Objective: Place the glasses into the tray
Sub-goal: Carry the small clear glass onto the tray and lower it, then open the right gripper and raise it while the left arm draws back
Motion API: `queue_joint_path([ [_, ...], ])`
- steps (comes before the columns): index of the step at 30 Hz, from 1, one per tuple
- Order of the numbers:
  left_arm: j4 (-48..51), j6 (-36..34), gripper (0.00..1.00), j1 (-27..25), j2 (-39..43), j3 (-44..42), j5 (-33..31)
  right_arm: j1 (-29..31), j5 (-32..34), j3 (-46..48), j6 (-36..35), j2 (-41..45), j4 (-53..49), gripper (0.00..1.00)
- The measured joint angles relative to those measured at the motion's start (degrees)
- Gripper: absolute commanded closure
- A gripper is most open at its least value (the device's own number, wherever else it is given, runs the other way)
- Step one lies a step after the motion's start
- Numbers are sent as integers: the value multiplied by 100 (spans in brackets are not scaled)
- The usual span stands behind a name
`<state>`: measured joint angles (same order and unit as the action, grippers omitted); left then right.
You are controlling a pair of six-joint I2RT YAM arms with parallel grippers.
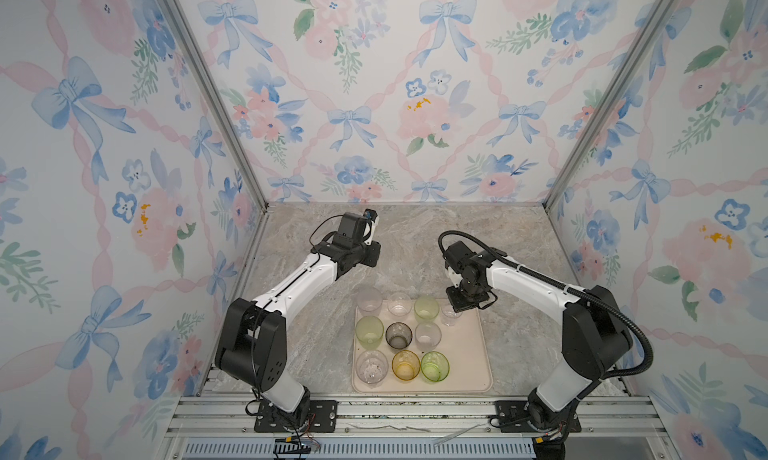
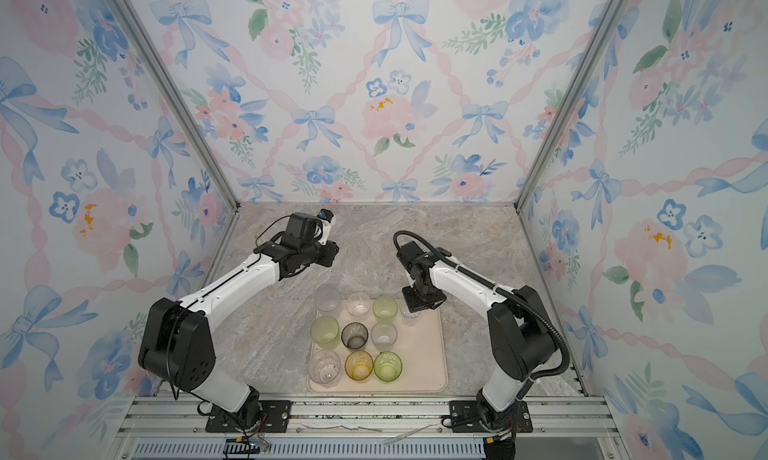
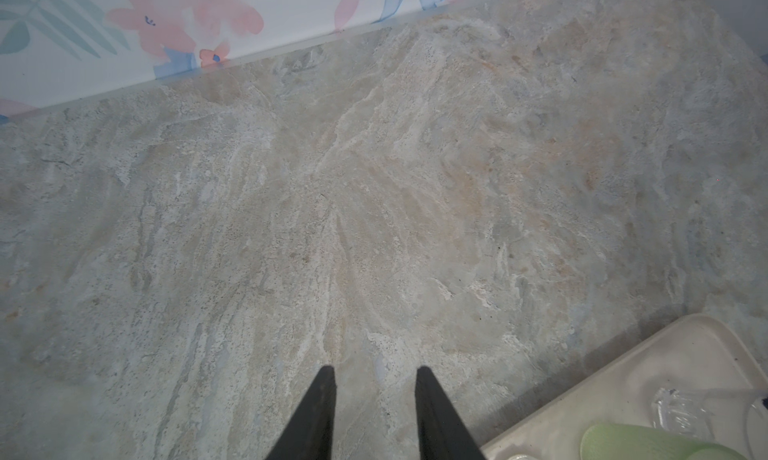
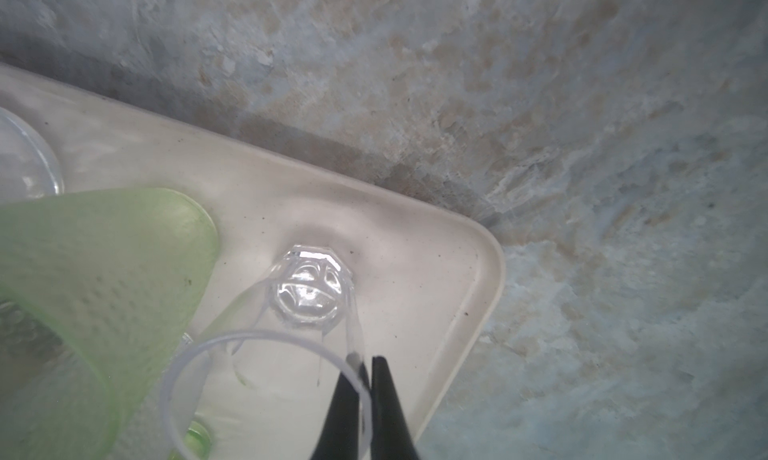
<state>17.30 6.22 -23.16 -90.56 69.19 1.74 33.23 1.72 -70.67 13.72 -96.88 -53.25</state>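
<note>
Status: near complete. Nine glasses (image 1: 428, 335) stand upright in three rows of three on the tray (image 1: 469, 354), filling its left and middle; the strip along its right edge is bare.

The tenth, a clear glass (image 4: 309, 289), is at the tray's far right corner, inside the rim and just beside a pale green glass (image 4: 104, 270). The right gripper (image 4: 368, 364) is clamped on its wall at the lip, one finger inside and one outside. Whether its base rests on the tray floor cannot be told.

Outstanding, in my judgement: release and withdraw.

The left gripper (image 3: 376, 372) hangs with jaws apart, empty, over bare counter (image 3: 374, 187) beyond the tray's far left corner.

Condition of the clear glass: thin-walled, thick faceted base, upright, no damage visible.
</note>
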Motion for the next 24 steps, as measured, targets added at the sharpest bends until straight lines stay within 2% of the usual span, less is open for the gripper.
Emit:
queue_joint_path([
  [5, -2, 0, 65, 35, 63, -28, 0, 11, 2, 0, -2, 0, 0, 93],
  [12, -2, 0, 64, 39, 90, -42, 0, 15, 0, 0, -20, -2, -2, 73],
  [20, -33, 2, 64, 96, 173, -160, -22, 15, 4, -57, -46, 35, -52, 65],
  [24, -120, 4, 62, 133, 251, -295, -79, 13, -2, -101, -68, 393, -76, 59],
])
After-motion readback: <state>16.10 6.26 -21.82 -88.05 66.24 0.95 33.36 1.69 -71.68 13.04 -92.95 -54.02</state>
